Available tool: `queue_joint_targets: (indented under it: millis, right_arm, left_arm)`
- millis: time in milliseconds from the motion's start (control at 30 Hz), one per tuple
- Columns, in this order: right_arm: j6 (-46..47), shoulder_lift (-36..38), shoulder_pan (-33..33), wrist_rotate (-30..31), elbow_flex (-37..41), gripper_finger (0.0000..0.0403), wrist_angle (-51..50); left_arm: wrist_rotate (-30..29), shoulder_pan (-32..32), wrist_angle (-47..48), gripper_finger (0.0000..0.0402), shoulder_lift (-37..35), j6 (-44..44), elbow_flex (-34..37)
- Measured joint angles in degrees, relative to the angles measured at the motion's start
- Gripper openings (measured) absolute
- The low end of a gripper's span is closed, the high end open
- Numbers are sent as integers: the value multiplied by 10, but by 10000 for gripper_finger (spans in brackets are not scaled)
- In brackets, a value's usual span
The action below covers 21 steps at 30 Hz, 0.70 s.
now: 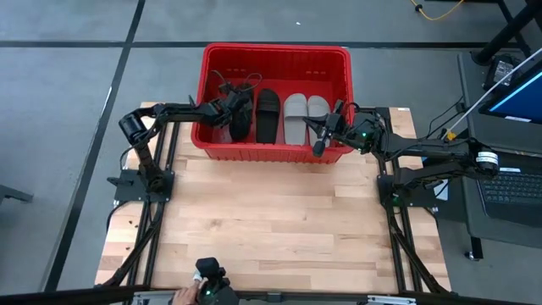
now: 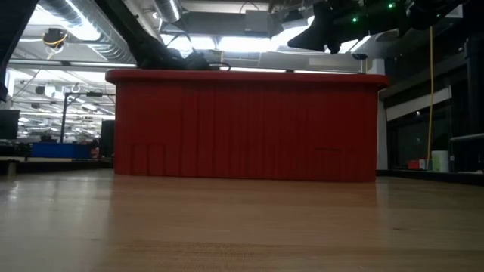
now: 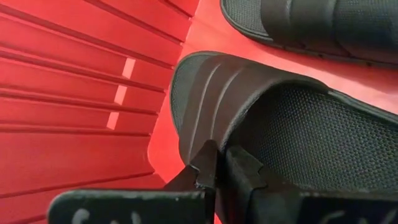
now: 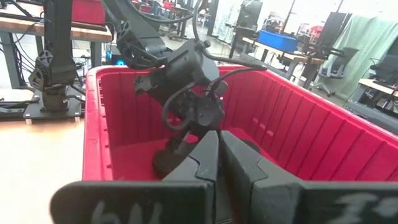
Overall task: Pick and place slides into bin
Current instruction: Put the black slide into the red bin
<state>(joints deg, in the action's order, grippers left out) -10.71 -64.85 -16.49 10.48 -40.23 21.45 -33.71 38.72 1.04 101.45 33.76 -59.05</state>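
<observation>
The red bin (image 1: 339,59) stands at the table's far middle. On its floor lie one black slide (image 1: 268,114) and two grey slides (image 1: 295,119) side by side. My left gripper (image 3: 216,158) reaches into the bin's left part and is shut on a second black slide (image 1: 241,123), next to the bin's left wall (image 3: 74,93). My right gripper (image 1: 315,131) hovers shut and empty over the bin's near right corner, pointing toward the left arm. In the low view only the bin's near wall (image 2: 242,128) shows, and the slides are hidden behind it. My left gripper pinches the edge of the black slide's wide strap (image 3: 208,134) between its two fingers. The fingers come slanting down from the table's left side. The slide's lower end (image 4: 171,160) seems to rest on the bin's floor beside the left wall.
Bare wooden tabletop (image 1: 271,212) stretches between the bin and the near edge. A small dark device (image 1: 212,284) with a hand on it sits at the near edge. A laptop and cables (image 1: 508,93) stand beyond the table's right side.
</observation>
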Motion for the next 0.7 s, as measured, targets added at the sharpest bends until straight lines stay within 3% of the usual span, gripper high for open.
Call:
queue_joint_targets:
  millis: [700]
  right_arm:
    - [0, 0, 0, 0, 0, 21, -2]
  left_arm:
    - [-25, -37, 54, 9, -1, -50, 0]
